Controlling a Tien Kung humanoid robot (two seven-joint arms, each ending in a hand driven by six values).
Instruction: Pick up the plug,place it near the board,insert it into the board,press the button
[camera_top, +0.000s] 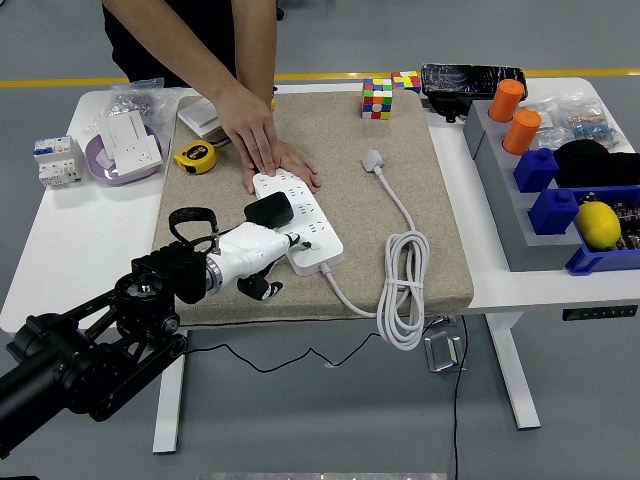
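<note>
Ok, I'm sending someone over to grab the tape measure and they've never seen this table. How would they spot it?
Start at the beige mat covering the middle of the white table and go to its far left corner. The tape measure lies there, just left of the person's hand pressing on the white power strip. It is the only yellow-and-black round case on that side.

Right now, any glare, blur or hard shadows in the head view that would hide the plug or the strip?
Head view: even, diffuse light, only soft shadows on the beige mat. White power strip is bright but its sockets stay readable. Black plug edges sharp; left hand looks unblurred. Slight wide-angle bend at the table edge. Person's hand covers the strip's far end.
</note>
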